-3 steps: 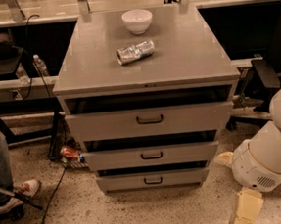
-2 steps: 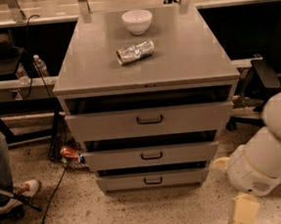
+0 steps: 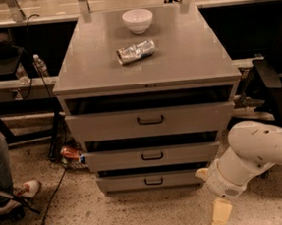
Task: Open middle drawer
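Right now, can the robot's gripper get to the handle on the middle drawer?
Probably yes. The gripper hangs low by the floor, beside the cabinet and lower than the middle drawer. Nothing stands between it and the drawer's dark handle, so the arm would need to lift and swing toward it.

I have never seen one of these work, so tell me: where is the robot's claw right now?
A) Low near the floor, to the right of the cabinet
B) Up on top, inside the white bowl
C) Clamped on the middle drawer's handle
A: the claw hangs low by the floor, off the right front of the cabinet, clearly apart from the middle drawer.
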`<state>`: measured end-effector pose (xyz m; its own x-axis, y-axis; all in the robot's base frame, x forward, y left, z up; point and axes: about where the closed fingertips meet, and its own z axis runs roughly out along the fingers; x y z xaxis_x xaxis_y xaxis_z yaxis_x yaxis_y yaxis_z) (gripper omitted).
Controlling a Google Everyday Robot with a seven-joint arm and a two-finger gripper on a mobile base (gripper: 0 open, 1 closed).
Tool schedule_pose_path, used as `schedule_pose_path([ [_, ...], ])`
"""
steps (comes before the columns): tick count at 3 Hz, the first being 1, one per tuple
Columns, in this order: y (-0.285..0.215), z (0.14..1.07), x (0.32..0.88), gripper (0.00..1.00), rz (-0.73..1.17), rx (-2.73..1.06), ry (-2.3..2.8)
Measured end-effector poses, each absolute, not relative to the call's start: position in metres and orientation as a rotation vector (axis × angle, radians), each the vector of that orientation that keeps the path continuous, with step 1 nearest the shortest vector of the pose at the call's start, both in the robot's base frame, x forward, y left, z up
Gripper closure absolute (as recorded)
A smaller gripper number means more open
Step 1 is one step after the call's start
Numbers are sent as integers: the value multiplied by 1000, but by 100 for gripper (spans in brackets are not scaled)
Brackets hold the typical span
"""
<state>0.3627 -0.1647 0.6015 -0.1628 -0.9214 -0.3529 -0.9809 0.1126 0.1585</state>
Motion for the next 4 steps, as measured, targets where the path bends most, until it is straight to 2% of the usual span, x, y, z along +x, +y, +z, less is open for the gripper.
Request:
schedule_pose_path([
  [1,-156,529,406,0,610,-1850,2160],
  [2,-153,514,393,0,671,-1851,2181],
  [4,-160,519,412,0,588,-1877,2095],
])
